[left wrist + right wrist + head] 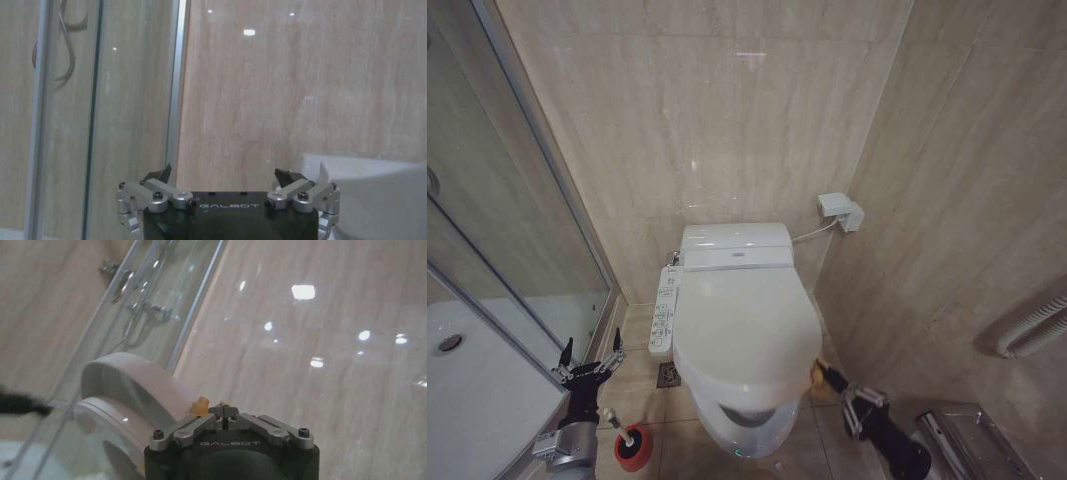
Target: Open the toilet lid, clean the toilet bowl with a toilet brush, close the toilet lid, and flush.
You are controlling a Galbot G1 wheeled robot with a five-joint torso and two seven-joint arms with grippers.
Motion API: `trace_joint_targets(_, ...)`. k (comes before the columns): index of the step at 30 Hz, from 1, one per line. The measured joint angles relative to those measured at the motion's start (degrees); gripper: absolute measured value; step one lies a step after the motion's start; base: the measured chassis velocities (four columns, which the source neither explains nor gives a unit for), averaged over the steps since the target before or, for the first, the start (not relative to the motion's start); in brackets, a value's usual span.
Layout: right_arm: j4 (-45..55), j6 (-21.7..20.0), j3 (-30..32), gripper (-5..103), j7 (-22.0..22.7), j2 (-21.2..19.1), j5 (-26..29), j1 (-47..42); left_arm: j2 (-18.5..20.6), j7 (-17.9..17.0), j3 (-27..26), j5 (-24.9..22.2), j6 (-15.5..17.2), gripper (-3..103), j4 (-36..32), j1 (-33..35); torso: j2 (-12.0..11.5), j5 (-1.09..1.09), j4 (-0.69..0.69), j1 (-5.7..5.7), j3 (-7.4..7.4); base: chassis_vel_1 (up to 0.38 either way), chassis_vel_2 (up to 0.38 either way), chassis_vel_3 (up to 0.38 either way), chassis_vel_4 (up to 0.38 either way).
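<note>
Toilet lid [747, 325]: partly raised over bowl, glossy, stiff, slippery; lift by front rim. Right gripper [819, 372]: fingers pinched narrow at lid's edge. Left gripper [587, 357]: fingers wide, above brush [627, 437].

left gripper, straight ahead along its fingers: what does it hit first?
Probably the tiled wall. The open left gripper points at it with nothing between; the toilet sits just off to one side. Depth unclear.

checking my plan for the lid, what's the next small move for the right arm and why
Probably swing the right tool up and back, tipping the toilet lid toward the tank. It sits shut at the lid's right front edge, the lid is barely lifted, and the toilet brush rests in its holder near the open left tool.
</note>
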Motion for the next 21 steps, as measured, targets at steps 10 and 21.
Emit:
trace_joint_targets(10,2.1,-7.2,1.0,0,3.7,-7.0,11.7,9.4,-0.4,0.0,0.2,1.2,-0.1,100,1.6,0.1,0.0,0.0,0.01,0.01,0.0,0.0,0.0,0.0,0.0)
trace_joint_targets(21,-4.9,-12.0,-3.0,0,4.5,-11.6,20.3,26.8,-0.7,0.1,0.2,1.8,-0.2,100,1.2,1.1,0.0,-0.05,-0.08,-0.01,0.0,0.008,-0.02,-0.024,-0.023)
